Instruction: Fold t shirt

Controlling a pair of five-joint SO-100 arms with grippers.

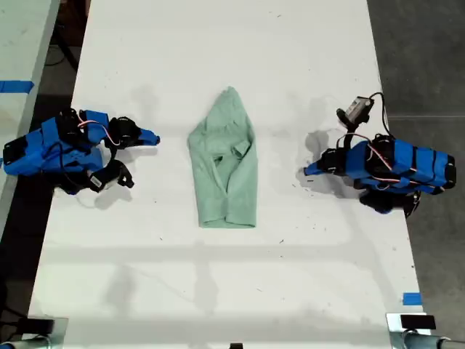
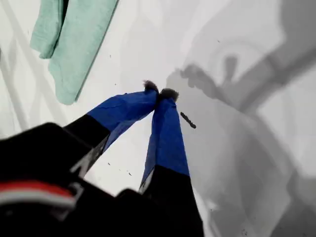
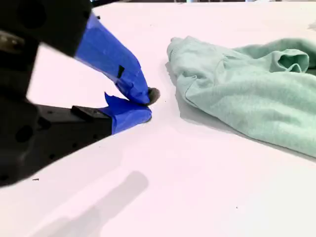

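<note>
The t shirt (image 1: 225, 167) lies folded lengthwise in the middle of the white bench (image 1: 290, 276), its narrow end pointing away from the exterior view's bottom edge. My first gripper (image 2: 159, 94) hangs over bare bench with its jaws pressed together, the garment well off to one side. My second gripper (image 3: 143, 103) rests low near the shirt's edge (not touching it), jaws likewise closed on nothing.

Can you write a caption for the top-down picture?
Folded pale mint-green fabric t shirt on a white table between two resting blue arms.
</note>
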